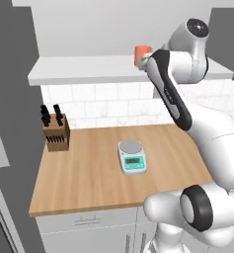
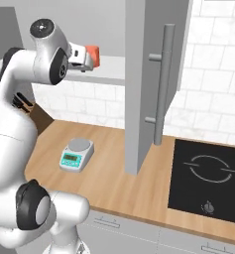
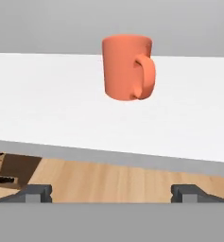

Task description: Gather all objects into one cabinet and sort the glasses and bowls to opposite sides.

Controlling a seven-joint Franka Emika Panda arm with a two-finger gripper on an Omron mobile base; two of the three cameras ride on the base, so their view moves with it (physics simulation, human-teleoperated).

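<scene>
A tall grey cabinet door [image 2: 148,84] with a long vertical bar handle [image 2: 161,84] is standing swung open, edge-on to the right base camera. Running away from that door is the cabinet's white shelf [image 1: 89,69], set above a tiled wall and a wooden worktop [image 1: 98,173].

On the worktop below the shelf, a small kitchen scale [image 1: 133,155] is sitting near the middle, and a wooden knife block [image 1: 56,131] is standing toward the far end from the door.

The white robot arm is reaching up to shelf height. Its gripper [image 3: 111,193] is facing the shelf's front edge, with the jaws spread fully wide and holding nothing.

One orange-red cup [image 3: 127,67] is standing upright on the shelf, set back from the front edge. Seen from the hand camera, the cup is lying straight ahead of the jaws, slightly above them and roughly centred between the two fingertips [image 3: 35,193]. Its long axis is running vertically, and its handle is pointing toward the camera and a little to one side.

Judging from this, the coming move is turning on a forward and slightly upward reach over the shelf edge, so the spread jaws are passing either side of the cup's body.
</scene>
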